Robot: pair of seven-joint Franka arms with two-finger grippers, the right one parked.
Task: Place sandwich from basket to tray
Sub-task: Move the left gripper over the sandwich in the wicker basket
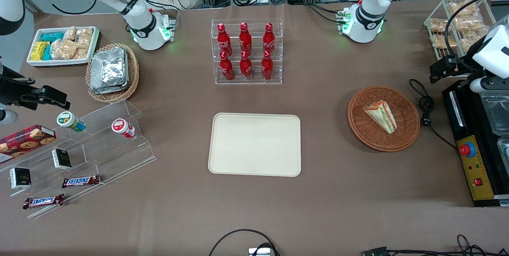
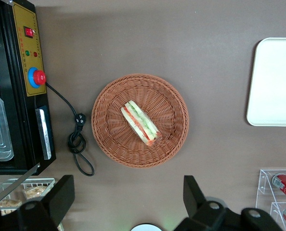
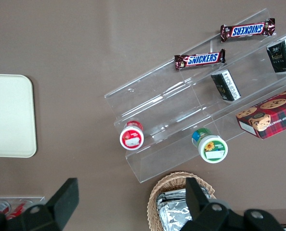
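sandwich [image 2: 141, 123]: lying in the basket [image 2: 109, 144], untouched
tray [image 1: 254, 144]: well apart from basket, toward the parked arm's end
gripper [image 2: 128, 199]: high above basket, fingers wide apart, holding nothing

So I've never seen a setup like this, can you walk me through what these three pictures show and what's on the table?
These are two robot arms bolted to a brown table. One picture looks at them from the front; the other two come from cameras on each arm's wrist. The working arm's gripper hangs open above the round basket, holding nothing, one of its dark fingers showing at the picture's edge. In the basket lies a wrapped sandwich. Beside it, toward the table's middle, sits the bare cream tray, where the sandwich should go. Also there: a rack of red bottles, snack shelves and a black machine.
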